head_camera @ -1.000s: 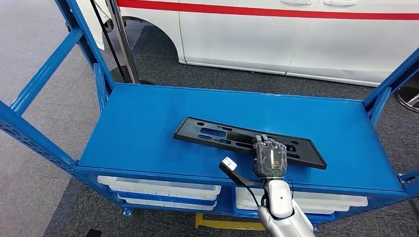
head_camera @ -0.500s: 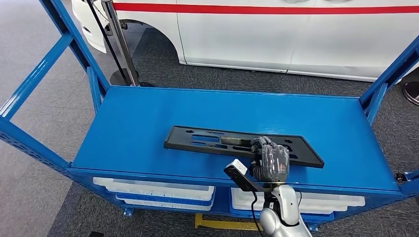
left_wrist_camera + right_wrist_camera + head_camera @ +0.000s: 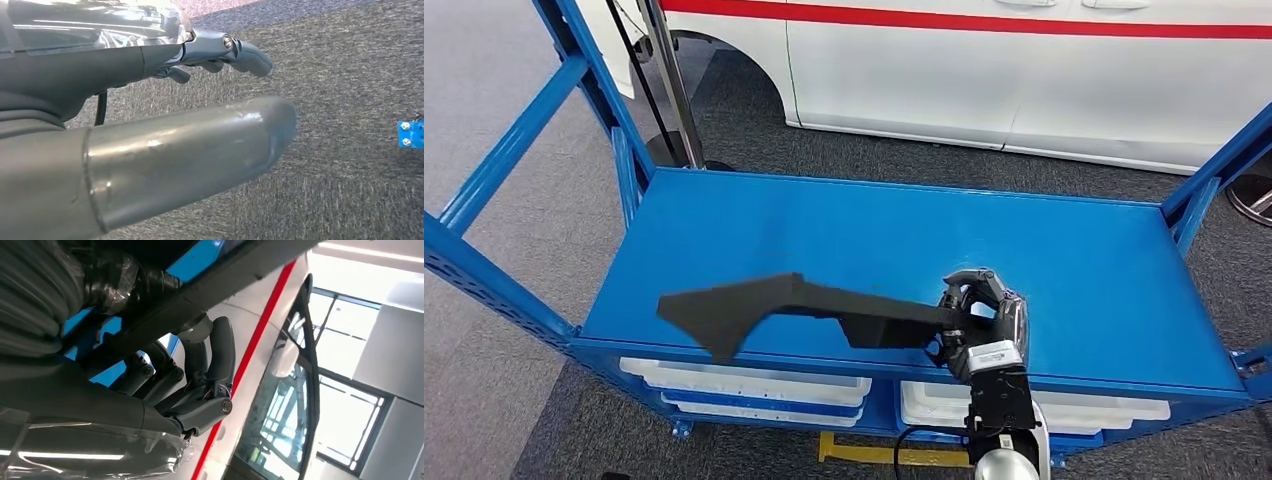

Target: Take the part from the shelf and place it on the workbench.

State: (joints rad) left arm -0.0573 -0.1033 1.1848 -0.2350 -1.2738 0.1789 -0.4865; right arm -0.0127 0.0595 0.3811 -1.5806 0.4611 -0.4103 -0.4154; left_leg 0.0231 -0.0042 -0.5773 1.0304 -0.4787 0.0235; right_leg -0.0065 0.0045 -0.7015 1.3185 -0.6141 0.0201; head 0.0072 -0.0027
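Observation:
The part (image 3: 814,305) is a long flat black plastic panel. My right hand (image 3: 984,320) grips its right end, and it hangs tilted on edge well above the front of the blue shelf (image 3: 874,225), its free end reaching left past the front rim. In the right wrist view the part (image 3: 235,275) is a dark bar crossing over my curled fingers (image 3: 220,347). My left hand (image 3: 125,65) hangs over grey carpet, fingers apart and holding nothing.
A white car with a red stripe (image 3: 1024,80) stands behind the shelf. Blue uprights (image 3: 504,160) frame both shelf ends. White bins (image 3: 754,385) sit on the level below. A dark pole on a round base (image 3: 669,90) stands at the back left.
The part lay flat on the shelf under my right hand. Now the hand has turned, and the part is lifted, tipped on edge and drawn toward the front left rim.

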